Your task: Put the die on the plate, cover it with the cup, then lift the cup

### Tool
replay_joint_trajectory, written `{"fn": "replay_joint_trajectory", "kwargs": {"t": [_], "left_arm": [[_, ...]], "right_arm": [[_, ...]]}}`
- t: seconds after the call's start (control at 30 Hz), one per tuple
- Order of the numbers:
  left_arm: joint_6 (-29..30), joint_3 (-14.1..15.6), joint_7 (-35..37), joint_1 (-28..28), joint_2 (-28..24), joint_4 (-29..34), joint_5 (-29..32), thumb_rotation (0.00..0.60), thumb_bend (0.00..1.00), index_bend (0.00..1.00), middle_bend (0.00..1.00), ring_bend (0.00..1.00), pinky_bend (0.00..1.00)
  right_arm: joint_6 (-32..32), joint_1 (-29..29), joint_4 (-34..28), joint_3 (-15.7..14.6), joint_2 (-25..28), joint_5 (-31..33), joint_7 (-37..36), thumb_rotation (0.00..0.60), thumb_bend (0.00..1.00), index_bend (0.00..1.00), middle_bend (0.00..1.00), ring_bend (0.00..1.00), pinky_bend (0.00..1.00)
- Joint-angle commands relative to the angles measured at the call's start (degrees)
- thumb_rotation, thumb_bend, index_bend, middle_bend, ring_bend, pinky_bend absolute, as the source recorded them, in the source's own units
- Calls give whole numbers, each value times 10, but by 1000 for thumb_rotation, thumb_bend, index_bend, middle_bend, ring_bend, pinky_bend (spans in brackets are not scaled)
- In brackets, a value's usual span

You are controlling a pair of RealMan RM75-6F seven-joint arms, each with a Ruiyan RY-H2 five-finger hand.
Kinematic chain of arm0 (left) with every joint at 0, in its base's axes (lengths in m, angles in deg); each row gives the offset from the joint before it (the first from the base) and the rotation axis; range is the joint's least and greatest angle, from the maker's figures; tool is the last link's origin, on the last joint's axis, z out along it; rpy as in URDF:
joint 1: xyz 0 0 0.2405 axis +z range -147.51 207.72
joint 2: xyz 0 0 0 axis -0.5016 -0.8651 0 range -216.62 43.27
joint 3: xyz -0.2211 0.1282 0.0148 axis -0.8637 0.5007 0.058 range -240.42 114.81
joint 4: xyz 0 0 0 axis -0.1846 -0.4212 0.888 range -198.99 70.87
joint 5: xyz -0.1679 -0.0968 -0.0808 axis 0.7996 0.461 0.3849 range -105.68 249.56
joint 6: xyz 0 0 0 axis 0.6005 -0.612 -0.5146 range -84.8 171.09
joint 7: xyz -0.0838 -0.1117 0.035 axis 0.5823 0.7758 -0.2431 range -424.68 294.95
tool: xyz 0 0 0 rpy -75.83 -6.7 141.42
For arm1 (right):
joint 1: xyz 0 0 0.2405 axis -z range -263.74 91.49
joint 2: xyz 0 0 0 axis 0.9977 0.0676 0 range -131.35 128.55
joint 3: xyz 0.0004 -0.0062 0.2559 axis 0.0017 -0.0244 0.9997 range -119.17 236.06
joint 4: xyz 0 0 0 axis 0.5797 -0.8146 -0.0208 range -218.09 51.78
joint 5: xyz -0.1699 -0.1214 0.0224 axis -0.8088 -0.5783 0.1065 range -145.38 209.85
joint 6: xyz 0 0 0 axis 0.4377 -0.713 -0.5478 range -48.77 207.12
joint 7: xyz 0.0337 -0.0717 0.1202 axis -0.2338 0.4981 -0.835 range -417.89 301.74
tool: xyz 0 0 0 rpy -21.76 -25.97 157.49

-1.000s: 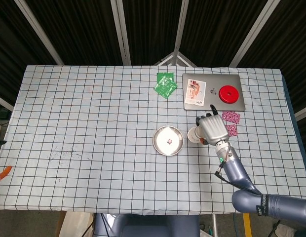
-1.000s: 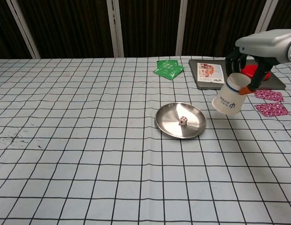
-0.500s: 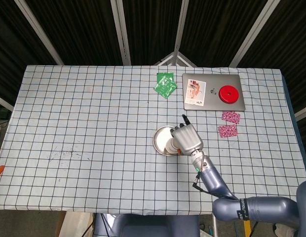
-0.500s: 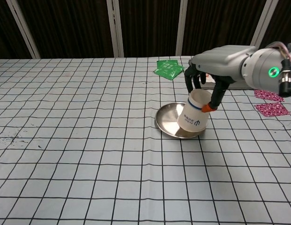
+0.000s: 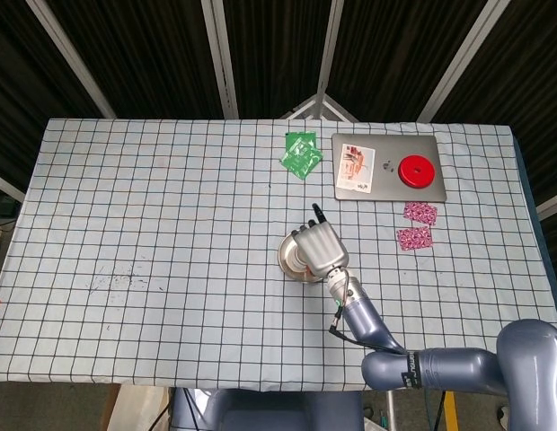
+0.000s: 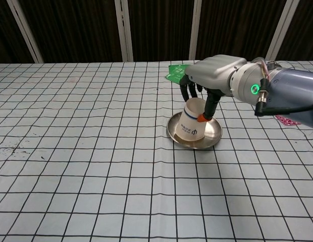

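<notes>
Gripping the upturned cup (image 6: pixel 192 125) in closed fingers, the right hand (image 6: pixel 211 80) is tilting it over the plate (image 6: pixel 213 138), hiding the die, so covering is nearly finished and lifting is remaining.

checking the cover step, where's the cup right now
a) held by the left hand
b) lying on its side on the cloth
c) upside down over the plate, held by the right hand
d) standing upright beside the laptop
c: in the chest view the right hand grips the inverted cup, tilted, over the plate.
</notes>
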Motion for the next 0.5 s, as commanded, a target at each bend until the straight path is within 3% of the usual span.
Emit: {"fn": "replay_joint_trajectory", "kwargs": {"t": [0.03, 0.5], "left_arm": [[-1, 0, -3, 0, 1, 0, 0, 600, 286, 247, 0, 0, 0], [-10, -1, -22, -4, 8, -1, 6, 600, 286, 249, 0, 0, 0]], "right_arm": [[-8, -3, 20, -4, -9, 0, -2, 600, 414, 539, 586, 333, 0], [-35, -10, 86, -2, -30, -18, -25, 600, 415, 543, 586, 333, 0]]}}
